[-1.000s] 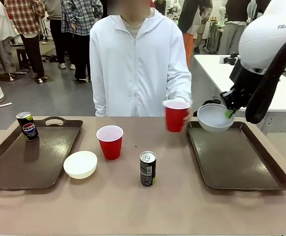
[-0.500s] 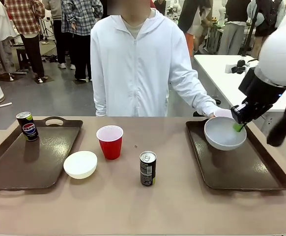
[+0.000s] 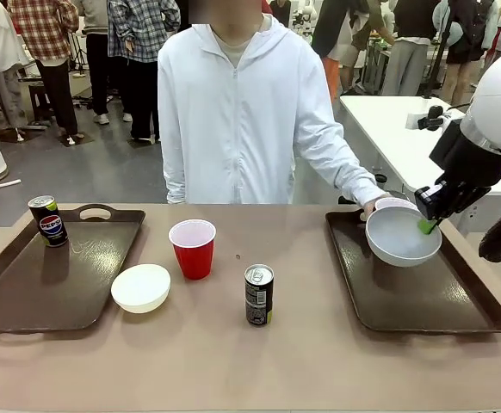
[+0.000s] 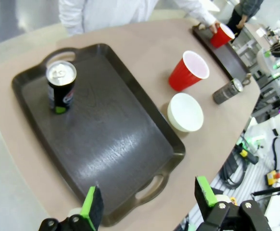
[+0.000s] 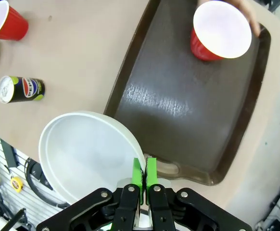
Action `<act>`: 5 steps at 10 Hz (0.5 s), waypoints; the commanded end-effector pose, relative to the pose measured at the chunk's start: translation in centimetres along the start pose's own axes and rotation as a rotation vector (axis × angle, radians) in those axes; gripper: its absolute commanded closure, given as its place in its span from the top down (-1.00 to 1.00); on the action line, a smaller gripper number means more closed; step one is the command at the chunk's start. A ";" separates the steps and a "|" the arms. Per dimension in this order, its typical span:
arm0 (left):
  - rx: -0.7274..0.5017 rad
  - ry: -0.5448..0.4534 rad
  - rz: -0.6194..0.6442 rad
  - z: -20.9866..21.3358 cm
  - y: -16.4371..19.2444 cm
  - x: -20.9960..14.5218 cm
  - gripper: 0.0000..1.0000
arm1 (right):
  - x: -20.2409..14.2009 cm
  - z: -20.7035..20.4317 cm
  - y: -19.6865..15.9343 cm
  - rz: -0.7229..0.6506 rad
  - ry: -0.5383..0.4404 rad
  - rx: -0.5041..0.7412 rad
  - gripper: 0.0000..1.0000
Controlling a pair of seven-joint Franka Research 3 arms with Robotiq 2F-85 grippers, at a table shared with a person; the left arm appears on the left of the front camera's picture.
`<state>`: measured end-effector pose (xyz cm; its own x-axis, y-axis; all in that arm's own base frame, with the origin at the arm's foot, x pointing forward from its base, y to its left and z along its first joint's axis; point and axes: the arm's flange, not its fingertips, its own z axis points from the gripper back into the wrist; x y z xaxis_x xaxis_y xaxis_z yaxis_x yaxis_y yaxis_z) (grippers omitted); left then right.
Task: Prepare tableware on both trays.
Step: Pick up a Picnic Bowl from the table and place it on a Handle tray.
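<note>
Left tray [image 3: 27,297], dark brown: upright Pepsi can [image 3: 48,221] at its far left corner. Table [image 3: 233,366] between trays: white bowl [image 3: 141,286], upright first red cup [image 3: 193,248], upright dark can [image 3: 259,294]. Matching right tray [image 3: 423,301]: pale grey bowl [image 3: 403,237] tilted over it, second red cup [image 5: 220,36] at far end.

A: Supporting surface?
B: One table [image 3: 233,361], plain tan top.
A: Items resting straight on it?
B: Five. Left tray [image 3: 27,297], dark brown, raised rim, at the left end. Right tray [image 3: 423,301], matching, at the right end. Between them: cup [image 3: 193,248], red, white inside, upright, toward the far side. White bowl [image 3: 141,286], upright, just beside the left tray's right rim, nearer than the cup. Can [image 3: 259,294], dark, upright, mid-table, apart from cup and bowl.
</note>
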<state>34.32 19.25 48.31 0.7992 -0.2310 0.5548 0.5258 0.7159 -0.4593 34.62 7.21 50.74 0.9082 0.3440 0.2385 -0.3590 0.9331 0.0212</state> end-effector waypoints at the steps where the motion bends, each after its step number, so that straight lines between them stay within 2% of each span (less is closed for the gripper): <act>1: 0.003 0.004 -0.013 0.0 0.1 0.0 1.00 | 2.1 -1.0 -1.1 -0.051 -0.008 -0.014 -0.92; 3: 0.003 0.004 -0.013 0.0 0.1 0.0 1.00 | 3.8 -4.8 -4.3 -0.116 0.059 0.012 -0.92; 5: 0.003 0.004 -0.013 0.0 0.1 0.0 1.00 | 3.7 -7.7 -5.1 -0.118 0.109 0.015 -0.92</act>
<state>34.32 19.26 48.31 0.7992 -0.2309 0.5549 0.5258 0.7159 -0.4594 40.70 4.21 44.21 0.9610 0.2425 0.1333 -0.2512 0.9665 0.0533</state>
